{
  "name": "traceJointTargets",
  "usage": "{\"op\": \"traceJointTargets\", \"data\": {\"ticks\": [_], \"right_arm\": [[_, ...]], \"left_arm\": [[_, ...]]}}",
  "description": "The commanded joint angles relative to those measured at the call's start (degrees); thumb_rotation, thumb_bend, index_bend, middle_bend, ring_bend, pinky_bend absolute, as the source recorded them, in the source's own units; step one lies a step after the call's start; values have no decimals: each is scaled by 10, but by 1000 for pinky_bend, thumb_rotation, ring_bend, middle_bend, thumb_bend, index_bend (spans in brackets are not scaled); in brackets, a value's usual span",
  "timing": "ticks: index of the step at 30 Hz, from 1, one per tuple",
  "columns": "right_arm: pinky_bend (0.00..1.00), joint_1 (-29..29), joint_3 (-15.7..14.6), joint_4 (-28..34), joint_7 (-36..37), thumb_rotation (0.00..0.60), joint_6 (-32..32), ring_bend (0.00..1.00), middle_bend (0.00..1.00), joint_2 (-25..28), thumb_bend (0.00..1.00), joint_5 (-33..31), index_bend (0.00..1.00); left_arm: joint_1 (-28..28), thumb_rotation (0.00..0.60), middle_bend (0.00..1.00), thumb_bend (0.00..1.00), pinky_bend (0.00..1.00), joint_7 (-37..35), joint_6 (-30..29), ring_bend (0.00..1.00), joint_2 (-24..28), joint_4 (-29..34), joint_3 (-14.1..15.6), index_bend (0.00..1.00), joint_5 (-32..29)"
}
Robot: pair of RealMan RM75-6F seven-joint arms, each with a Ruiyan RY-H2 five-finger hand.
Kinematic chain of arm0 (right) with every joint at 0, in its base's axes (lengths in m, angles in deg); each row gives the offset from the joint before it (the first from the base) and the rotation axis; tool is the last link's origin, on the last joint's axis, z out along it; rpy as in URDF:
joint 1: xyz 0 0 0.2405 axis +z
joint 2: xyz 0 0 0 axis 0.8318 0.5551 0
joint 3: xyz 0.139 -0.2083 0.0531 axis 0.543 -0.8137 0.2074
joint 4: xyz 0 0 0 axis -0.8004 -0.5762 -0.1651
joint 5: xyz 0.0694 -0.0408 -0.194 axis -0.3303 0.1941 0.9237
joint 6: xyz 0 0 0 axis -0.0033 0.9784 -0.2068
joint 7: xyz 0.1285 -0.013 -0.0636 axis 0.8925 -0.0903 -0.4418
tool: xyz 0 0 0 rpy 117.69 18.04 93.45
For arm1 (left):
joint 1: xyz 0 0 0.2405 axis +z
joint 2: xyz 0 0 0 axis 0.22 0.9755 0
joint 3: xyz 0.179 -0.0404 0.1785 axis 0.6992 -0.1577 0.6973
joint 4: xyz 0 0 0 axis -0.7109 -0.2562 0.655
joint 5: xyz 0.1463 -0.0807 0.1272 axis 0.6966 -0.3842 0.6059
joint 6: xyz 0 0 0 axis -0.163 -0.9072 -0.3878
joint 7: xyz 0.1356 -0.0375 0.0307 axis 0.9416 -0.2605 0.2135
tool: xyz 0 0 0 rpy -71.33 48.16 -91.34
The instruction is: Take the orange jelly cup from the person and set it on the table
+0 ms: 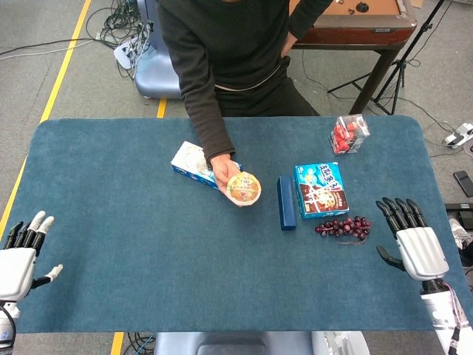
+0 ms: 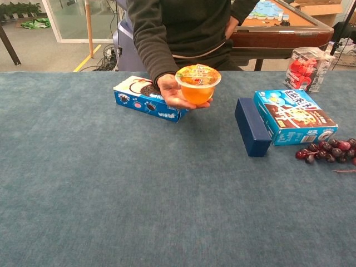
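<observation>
Both robot hands sit empty with fingers spread in the head view, left hand (image 1: 21, 255) near-left, right hand (image 1: 412, 240) near-right beside the grapes (image 1: 344, 227). Chest view: person's hand (image 2: 173, 92) holds the orange jelly cup (image 2: 197, 83) above the table (image 2: 139, 183).

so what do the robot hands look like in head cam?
Left hand: white shell, pale and dark fingers. Right hand: silver-white back plate, black fingers, white wrist with a thin pinkish cable. No markings legible.
</observation>
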Motion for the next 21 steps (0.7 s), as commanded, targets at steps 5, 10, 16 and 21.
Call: {"op": "traceJointTargets", "data": {"ticks": [5,10,16,21], "right_arm": [[0,55,19,26,-5,600,-65,0,68,2,248,-3,0],[0,102,34,33,1,600,-119,0,81,-8,248,-10,0],[0,168,55,41,-8,600,-198,0,81,-23,247,-35,0],[0,215,75,34,-19,600,-243,0,81,-48,247,-62,0]], "left_arm": [[2,600,22,193,39,1,-3,90,-2,1,3,62,3],[4,600,22,193,39,2,-7,90,-3,2,4,63,7],[5,600,22,194,39,6,-10,90,-1,8,6,63,11],[7,600,22,193,39,9,-11,90,0,10,8,63,11]]}}
